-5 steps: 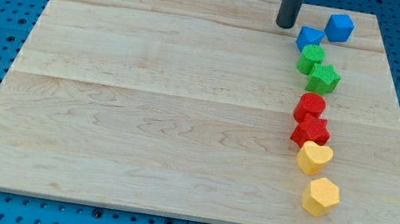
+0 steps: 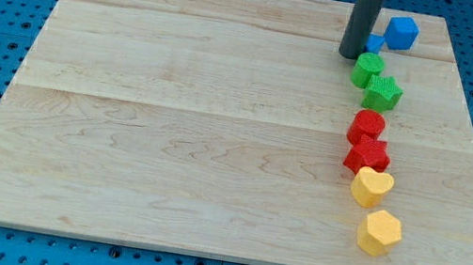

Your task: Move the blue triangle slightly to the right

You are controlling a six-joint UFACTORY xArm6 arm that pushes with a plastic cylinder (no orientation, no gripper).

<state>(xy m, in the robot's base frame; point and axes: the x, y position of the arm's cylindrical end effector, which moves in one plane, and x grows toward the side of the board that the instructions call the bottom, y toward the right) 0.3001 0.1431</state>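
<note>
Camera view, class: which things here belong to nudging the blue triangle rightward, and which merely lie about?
Job:
blue triangle, mostly hidden behind the rod
my tip, at its left

Lying about:
blue cube
two green blocks
two red blocks
two yellow blocks

Bright, even overhead light, soft short shadows under the blocks, faint sheen on the pale wooden worktop (image 2: 171, 122), colours saturated, focus sharp throughout, slight softness at the dark rod (image 2: 365, 15)

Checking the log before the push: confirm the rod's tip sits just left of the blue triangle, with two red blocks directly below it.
Not quite. The camera view shows my tip just left of the blue triangle, but the blocks directly below are two green blocks; the red ones lie further down.
</note>
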